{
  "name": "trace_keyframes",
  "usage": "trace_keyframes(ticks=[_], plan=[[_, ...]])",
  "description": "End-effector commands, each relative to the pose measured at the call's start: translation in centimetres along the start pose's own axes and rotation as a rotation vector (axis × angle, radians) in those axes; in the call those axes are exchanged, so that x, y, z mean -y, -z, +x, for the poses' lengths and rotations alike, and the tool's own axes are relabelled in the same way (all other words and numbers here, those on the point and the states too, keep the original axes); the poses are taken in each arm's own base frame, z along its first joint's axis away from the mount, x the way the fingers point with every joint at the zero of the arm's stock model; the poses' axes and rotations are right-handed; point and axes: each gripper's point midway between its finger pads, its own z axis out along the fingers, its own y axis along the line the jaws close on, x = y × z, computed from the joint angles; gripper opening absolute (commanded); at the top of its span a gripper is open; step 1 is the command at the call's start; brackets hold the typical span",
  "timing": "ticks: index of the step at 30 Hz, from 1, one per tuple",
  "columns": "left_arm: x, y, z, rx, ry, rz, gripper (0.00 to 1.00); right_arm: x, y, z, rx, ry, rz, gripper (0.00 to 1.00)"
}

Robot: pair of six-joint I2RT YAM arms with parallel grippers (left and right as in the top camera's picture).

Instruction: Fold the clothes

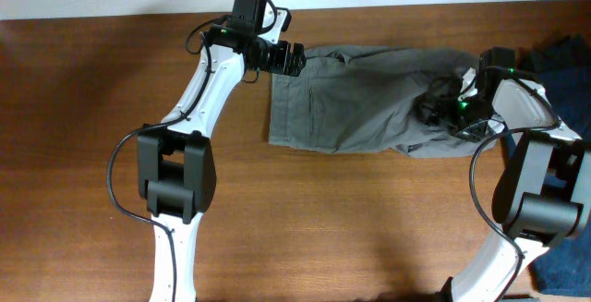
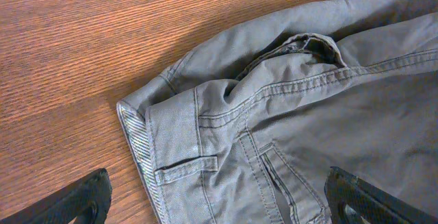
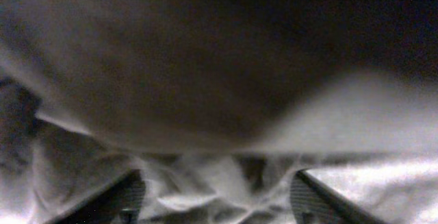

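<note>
Now, left claw (image 2: 217, 186) spread empty at grey garment (image 2: 308, 114) corner, right claw (image 3: 217, 181) parted amid folds.

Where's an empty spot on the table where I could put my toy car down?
The widest bare wood is the table's left end, beyond the left arm. Another bare stretch lies in front of the grey garment, between both arms. The right end is crowded: right gripper buried in cloth, dark blue clothes beside it.

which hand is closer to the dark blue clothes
Right. The right hand sits in the bunched end of the grey trousers, beside the dark blue clothes. The left hand is over the waistband corner at the opposite end, far from them.
</note>
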Motion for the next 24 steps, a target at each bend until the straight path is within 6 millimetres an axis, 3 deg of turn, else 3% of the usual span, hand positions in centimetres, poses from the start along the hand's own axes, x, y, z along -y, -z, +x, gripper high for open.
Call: trace_keyframes(ticks=[1,6,13,16,20,24], plan=[[0.1,-0.3,0.0,-0.001,0.010,0.014,0.99,0.2,-0.7,0.0,-0.002,-0.023,-0.010,0.54],[0.1,-0.3,0.0,-0.001,0.010,0.014,0.99,0.1,-0.7,-0.3,0.010,-0.019,-0.012,0.47],[0.1,-0.3,0.0,-0.002,0.010,0.014,0.99,0.2,-0.7,-0.8,0.029,-0.024,-0.007,0.05],[0.1,-0.3,0.0,-0.002,0.010,0.014,0.99,1.3,0.0,-1.5,0.062,-0.051,0.066,0.04],[0.1,-0.3,0.0,-0.002,0.010,0.014,0.99,1.5,2.7,-2.6,0.114,-0.044,0.112,0.04],[0.1,-0.3,0.0,-0.001,0.010,0.014,0.99,2.5,7.4,-2.9,0.150,-0.047,0.234,0.04]])
